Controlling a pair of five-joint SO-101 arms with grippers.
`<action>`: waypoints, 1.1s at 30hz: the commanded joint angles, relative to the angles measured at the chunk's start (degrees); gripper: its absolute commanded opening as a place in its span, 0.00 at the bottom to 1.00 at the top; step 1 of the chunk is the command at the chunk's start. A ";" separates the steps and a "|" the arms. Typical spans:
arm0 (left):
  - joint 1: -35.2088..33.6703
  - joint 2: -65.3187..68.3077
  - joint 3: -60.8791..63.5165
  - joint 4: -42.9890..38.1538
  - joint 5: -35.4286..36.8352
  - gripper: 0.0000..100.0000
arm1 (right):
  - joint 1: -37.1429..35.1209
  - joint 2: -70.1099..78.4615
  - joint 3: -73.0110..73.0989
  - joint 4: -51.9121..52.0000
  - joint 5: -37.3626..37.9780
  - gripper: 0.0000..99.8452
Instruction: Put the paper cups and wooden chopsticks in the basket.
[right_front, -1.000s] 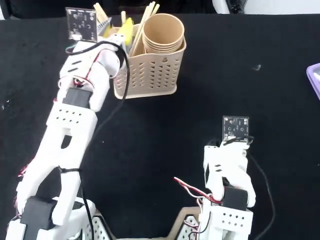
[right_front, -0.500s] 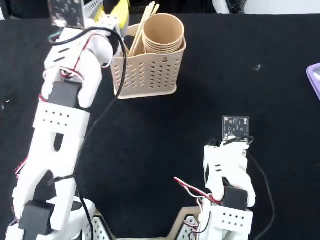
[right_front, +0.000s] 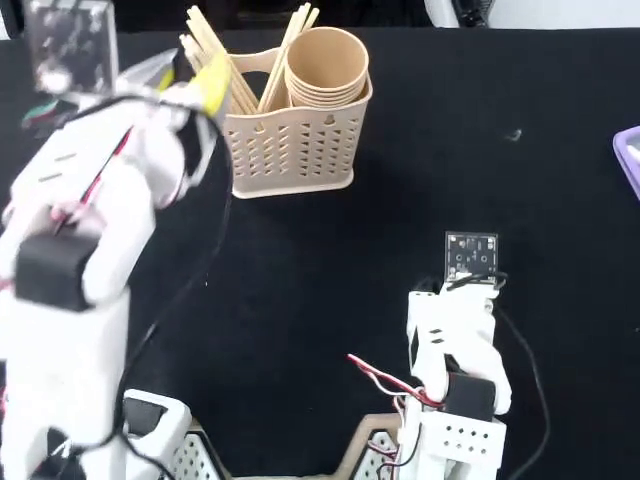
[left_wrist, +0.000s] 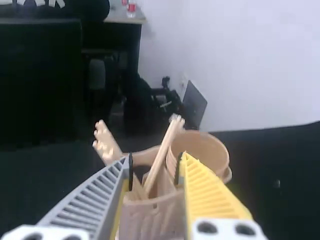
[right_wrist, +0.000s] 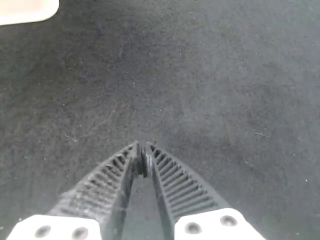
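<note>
hovering empty with jaws apart, the left gripper (left_wrist: 155, 161) has the basket (right_front: 300, 150) just ahead, paper cups (right_front: 325, 62) and wooden chopsticks (right_front: 212, 58) standing inside; the right gripper (right_wrist: 141, 152) is pinched closed over the black table (right_front: 520, 190).

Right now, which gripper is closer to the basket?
Left. The left gripper is open right beside the basket, at the end holding wooden chopsticks; the right gripper is shut over bare black table, well back toward the arm bases.
</note>
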 joint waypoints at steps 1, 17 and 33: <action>0.48 -6.95 0.13 7.56 0.00 0.03 | -0.44 -0.57 -0.31 -0.35 0.44 0.02; -8.57 -58.46 60.88 14.77 -0.09 0.03 | -0.70 -0.57 -0.31 -0.26 0.44 0.02; -6.90 -62.95 99.30 -0.97 -0.09 0.03 | -0.79 -0.57 0.31 -0.44 0.44 0.02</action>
